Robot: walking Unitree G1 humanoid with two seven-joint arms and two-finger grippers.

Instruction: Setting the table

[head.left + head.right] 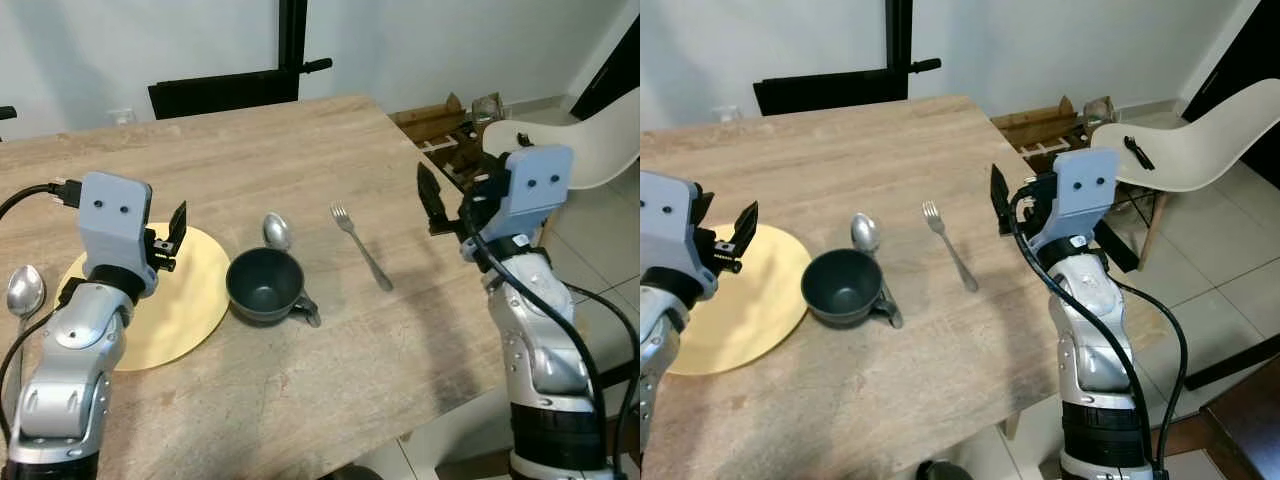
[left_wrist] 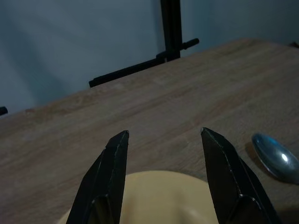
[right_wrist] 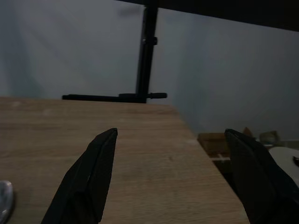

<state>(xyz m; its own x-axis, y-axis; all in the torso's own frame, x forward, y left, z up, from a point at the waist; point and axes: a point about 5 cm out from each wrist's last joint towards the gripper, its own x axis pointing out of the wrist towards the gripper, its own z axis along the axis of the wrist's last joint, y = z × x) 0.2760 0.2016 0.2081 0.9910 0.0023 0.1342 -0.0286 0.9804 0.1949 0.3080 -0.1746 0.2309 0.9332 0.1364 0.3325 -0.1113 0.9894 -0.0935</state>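
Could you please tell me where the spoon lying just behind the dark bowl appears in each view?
Left eye view: spoon mid-table, just behind the dark bowl.
Right eye view: spoon between bowl and fork.
Left wrist view: spoon past the yellow plate, outside the open left gripper.
Right wrist view: probably the silver sliver, cut off at the edge.
Shared landmark: black stand behind the table.

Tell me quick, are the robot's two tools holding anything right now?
Left tool: open, holding nothing, hovering above the yellow plate.
Right tool: open, holding nothing, raised by the right edge of the wooden table.
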